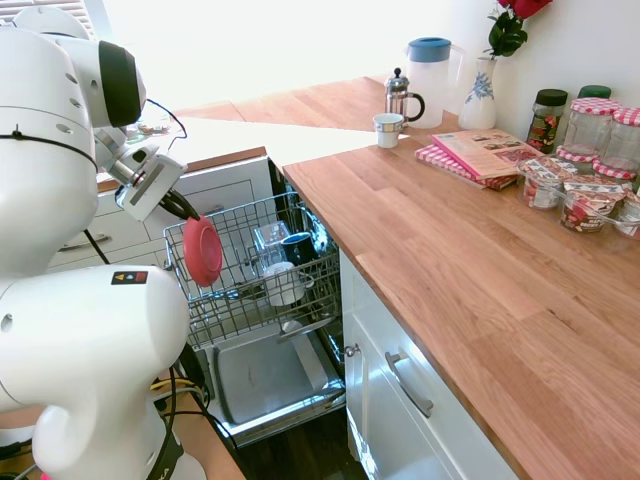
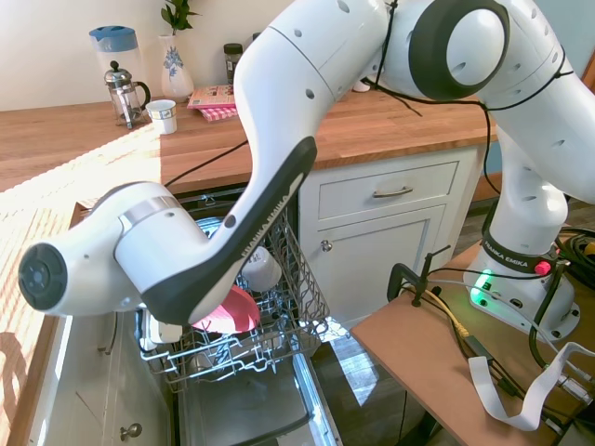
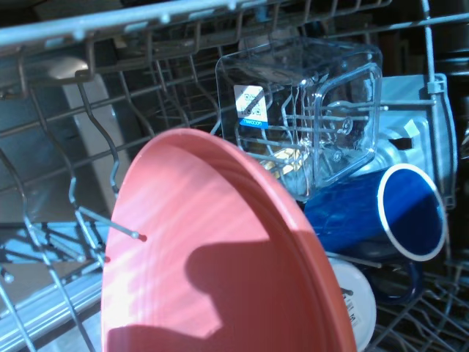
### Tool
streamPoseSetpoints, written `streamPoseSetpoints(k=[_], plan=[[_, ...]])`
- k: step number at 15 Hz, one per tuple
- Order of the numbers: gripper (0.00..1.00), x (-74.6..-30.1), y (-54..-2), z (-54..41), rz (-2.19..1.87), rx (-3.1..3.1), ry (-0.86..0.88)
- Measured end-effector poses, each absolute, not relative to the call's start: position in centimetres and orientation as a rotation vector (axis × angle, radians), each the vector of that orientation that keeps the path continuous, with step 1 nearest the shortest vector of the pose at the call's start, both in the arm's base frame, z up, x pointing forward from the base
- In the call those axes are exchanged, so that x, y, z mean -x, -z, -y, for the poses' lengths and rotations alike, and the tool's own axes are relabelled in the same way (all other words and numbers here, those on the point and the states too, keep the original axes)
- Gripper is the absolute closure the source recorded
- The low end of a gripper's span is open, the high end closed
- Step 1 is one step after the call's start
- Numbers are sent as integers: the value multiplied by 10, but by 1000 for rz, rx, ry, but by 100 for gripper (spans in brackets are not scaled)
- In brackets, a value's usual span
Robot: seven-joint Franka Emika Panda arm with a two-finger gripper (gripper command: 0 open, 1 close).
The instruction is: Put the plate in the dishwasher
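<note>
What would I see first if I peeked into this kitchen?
Probably the big white robot arm, whose gripper holds a red plate on edge over the pulled-out rack of the open dishwasher. Next, the blue mug and clear container already lying in that rack.

The plate (image 3: 220, 249) fills the near view, tilted on edge among the grey rack (image 3: 80, 147) wires; beyond it a clear container (image 3: 308, 117), a blue cup (image 3: 381, 216) lying sideways, and a white cup (image 3: 355, 301)

One plate (image 1: 202, 251), one dishwasher (image 1: 262, 375)
</note>
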State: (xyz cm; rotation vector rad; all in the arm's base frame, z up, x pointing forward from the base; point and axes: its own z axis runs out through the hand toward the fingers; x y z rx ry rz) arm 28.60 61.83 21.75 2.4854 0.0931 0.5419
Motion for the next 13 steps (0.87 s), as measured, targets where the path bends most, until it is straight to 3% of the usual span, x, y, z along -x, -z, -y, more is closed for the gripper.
streamPoseSetpoints(k=[8,13], plan=[[0,-323,-259,-623,-52,-2609,-320],[0,-382,-372,-581,14,-2807,-154]])
